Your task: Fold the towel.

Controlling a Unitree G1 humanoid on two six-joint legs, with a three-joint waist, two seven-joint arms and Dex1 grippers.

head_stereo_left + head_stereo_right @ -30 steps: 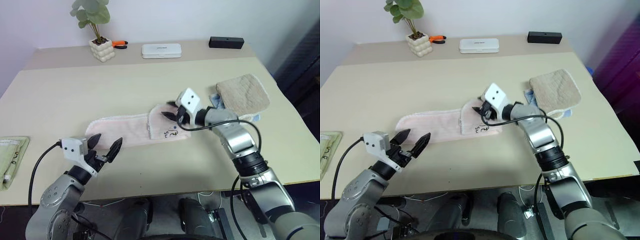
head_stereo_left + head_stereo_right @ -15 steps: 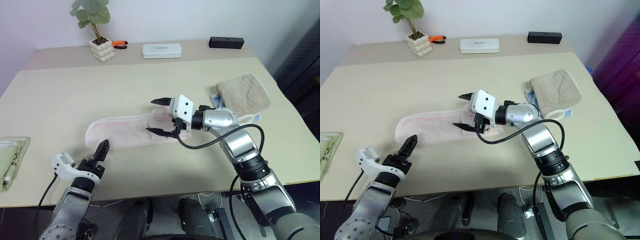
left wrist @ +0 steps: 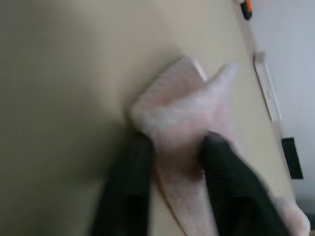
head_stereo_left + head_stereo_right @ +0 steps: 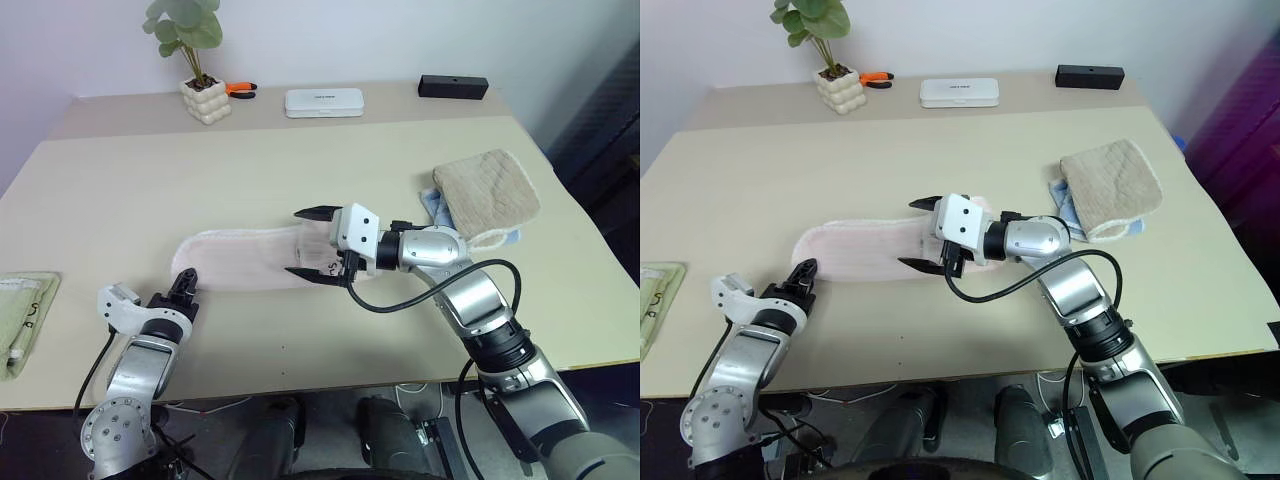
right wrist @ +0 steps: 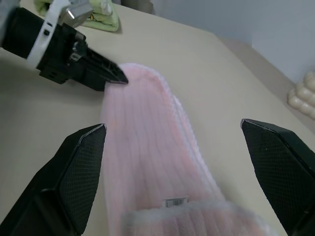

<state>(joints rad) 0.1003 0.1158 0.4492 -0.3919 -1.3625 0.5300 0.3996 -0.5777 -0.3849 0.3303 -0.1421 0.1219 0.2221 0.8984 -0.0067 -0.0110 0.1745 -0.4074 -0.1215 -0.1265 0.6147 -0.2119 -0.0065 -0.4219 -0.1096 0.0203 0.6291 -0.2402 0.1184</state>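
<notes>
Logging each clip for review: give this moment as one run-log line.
towel: long strip on table, right end folded over | left gripper: fingers closing on towel's left end | right gripper: fingers open above folded end, holding nothing

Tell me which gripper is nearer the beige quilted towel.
Right. The right gripper hangs open over the pink towel, partway toward the beige quilted towel; the left gripper is closing on the pink towel's far end.

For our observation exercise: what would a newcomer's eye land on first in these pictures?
The long pale pink towel lying mid-table, its left end between the closing fingers of the left gripper. Over its folded right end hangs the right gripper, jaws wide open. A beige quilted towel lies near the table's right edge.
</notes>
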